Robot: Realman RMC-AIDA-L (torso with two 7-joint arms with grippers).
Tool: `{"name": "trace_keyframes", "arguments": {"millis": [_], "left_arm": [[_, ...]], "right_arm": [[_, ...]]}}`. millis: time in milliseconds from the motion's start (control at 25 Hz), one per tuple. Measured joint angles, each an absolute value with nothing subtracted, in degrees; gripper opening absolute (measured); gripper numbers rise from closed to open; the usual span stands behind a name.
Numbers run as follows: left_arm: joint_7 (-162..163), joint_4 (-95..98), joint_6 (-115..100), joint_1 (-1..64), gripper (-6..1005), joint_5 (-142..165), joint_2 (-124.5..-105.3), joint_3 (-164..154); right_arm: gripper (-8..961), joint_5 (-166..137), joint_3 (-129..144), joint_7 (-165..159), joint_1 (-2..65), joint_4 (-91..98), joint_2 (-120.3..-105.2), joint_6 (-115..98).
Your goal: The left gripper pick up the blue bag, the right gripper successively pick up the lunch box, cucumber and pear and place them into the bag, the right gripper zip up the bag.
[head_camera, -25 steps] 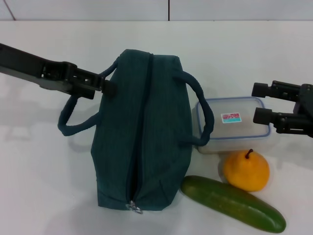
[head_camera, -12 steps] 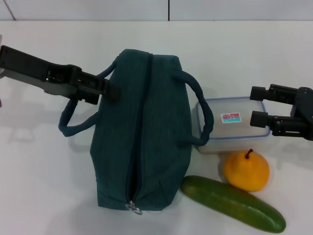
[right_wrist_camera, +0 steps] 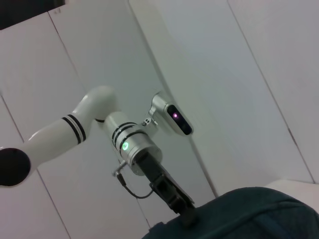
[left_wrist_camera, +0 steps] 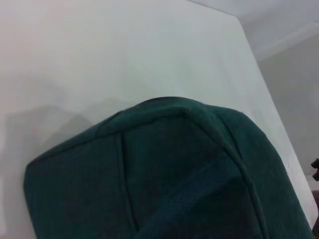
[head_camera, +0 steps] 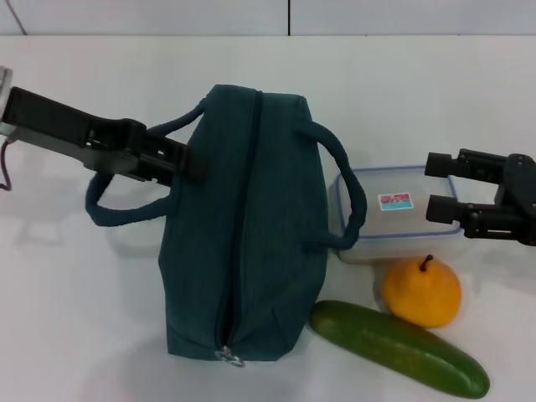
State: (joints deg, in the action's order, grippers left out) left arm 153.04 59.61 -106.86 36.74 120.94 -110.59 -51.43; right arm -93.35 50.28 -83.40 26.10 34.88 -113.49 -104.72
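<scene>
The dark teal fabric bag [head_camera: 247, 226] lies unzipped, 2 loop handles splayed. Beside it: translucent blue-rimmed plastic lunch box [head_camera: 400, 214], round yellow-orange pear [head_camera: 422, 291], long dark green cucumber [head_camera: 399, 347].

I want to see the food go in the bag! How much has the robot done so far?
Nothing is packed yet. The left gripper is at the blue bag's side by a handle; the zipper looks open. The right gripper is open at the lunch box. The lunch box, pear and cucumber lie beside the bag, waiting.
</scene>
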Motion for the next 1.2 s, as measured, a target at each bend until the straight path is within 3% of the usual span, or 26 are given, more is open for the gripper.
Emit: {"name": "trace_keyframes", "arguments": {"millis": [640, 960, 1200], "left_arm": [[152.05, 58.96, -106.8, 36.75, 205, 120.51, -110.7, -49.77], [150.76, 58.46, -106.45, 36.18, 54, 120.41, -110.83, -49.4], [149.19, 58.31, -106.11, 35.93, 54, 120.68, -111.1, -48.22]], "right_arm": [[794, -93.26, 49.85, -83.48, 25.52, 34.12, -113.49, -105.13], [794, -87.28, 49.38, -83.54, 25.43, 27.85, -114.22, -104.49], [793, -81.55, 40.83, -83.6, 24.35, 17.62, -114.3, -100.06]]}}
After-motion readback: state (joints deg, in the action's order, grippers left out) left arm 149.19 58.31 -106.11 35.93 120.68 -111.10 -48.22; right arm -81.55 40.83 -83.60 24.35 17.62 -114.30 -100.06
